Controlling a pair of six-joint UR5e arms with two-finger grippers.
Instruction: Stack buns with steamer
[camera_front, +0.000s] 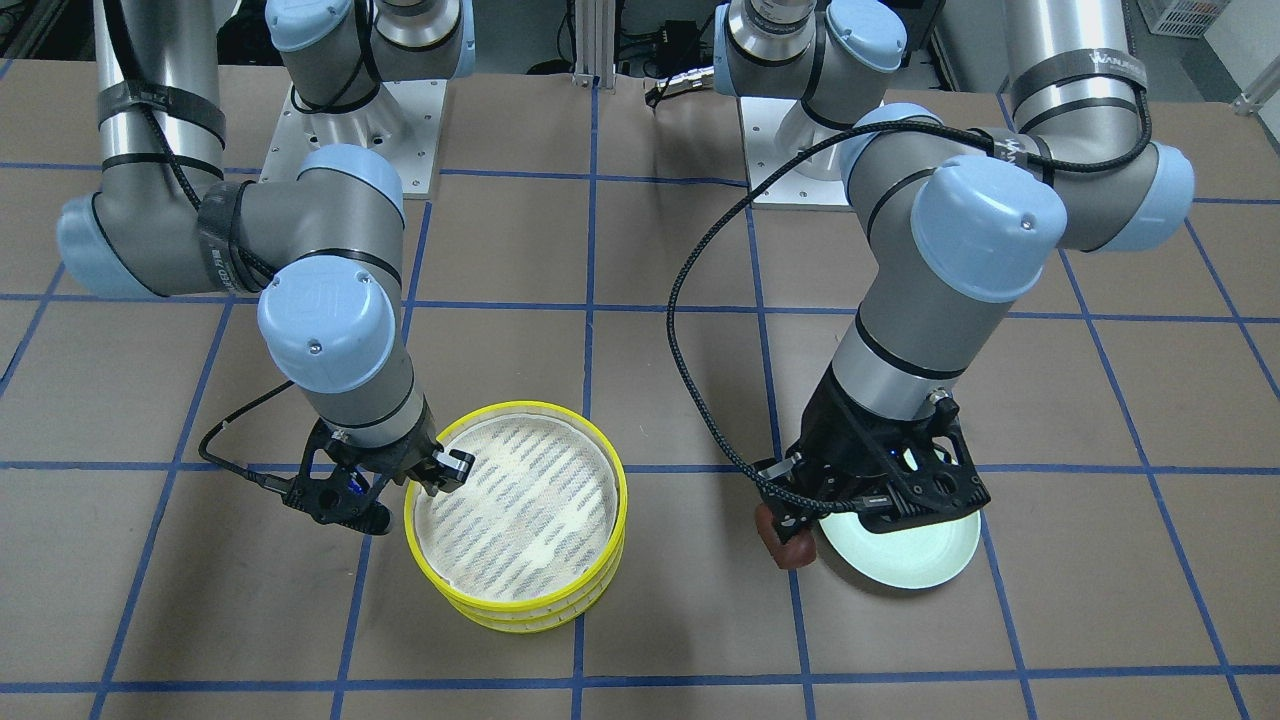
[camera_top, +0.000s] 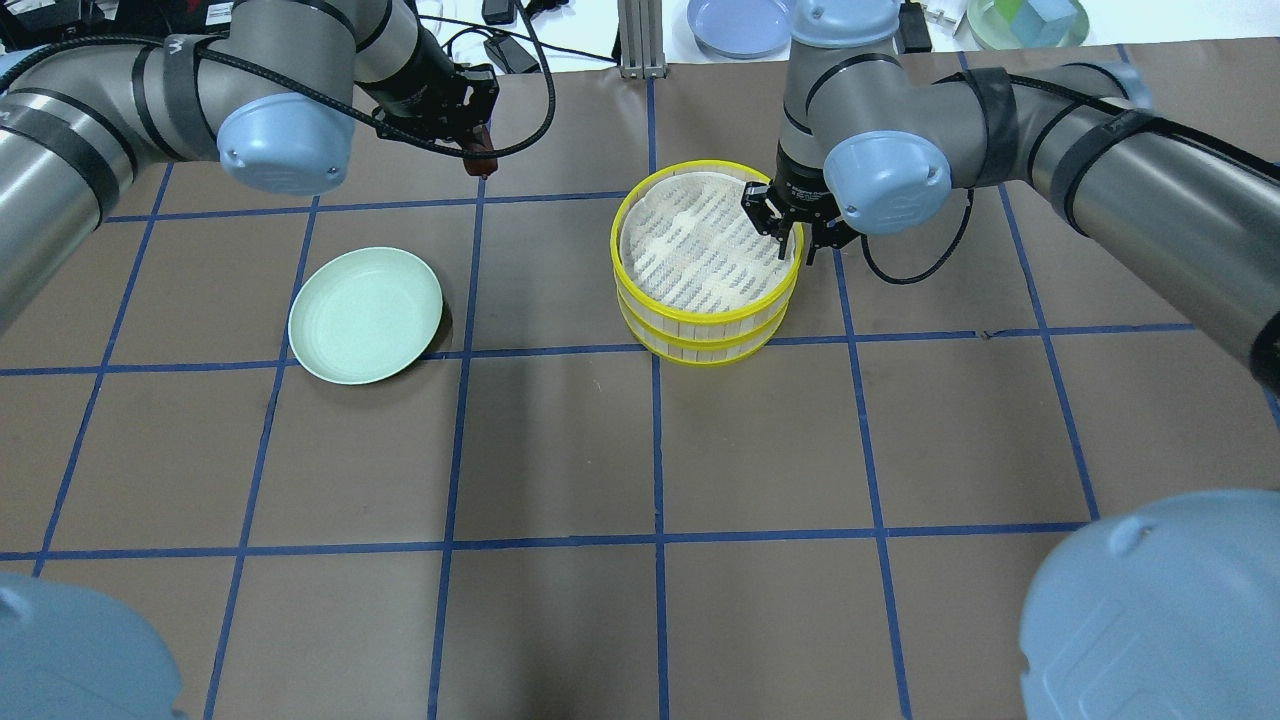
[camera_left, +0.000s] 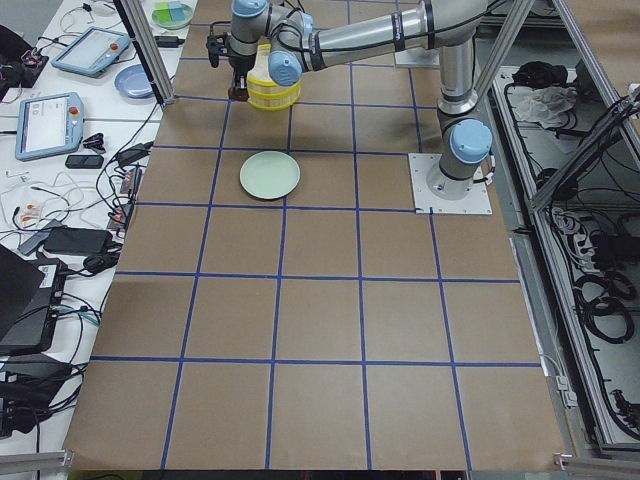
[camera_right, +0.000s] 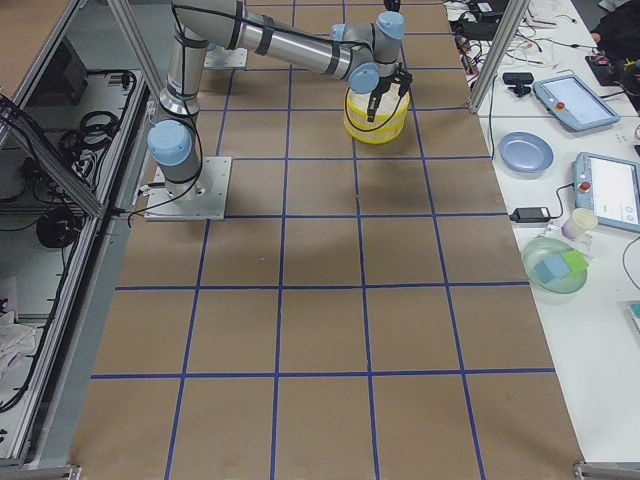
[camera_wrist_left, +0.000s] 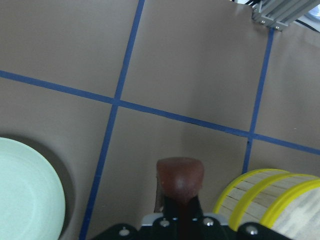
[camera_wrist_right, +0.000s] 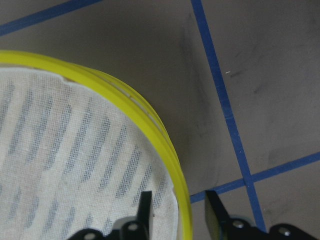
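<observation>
The dark bun (camera_wrist_left: 180, 175) is clamped in the left pincer (camera_top: 481, 142), over bare tabletop (camera_top: 560, 440) in the upper left of the overhead view. It looks soft and light, so a gentle squeeze across its sides should do. The steamer (camera_top: 707, 318) stands stacked at upper middle, the right pincer (camera_wrist_right: 177, 200) apart astride its stiff yellow rim, the likeliest place to hold.

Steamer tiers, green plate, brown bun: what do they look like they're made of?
Steamer tiers: glossy yellow rims, likely plastic; pale slatted walls, maybe bamboo or imitation; white cloth-like mesh floor. Green plate: smooth, low sheen, uniform colour, probably plastic or melamine. Brown bun: smooth with slight sheen, likely a soft or rubbery prop; can't confirm.
</observation>
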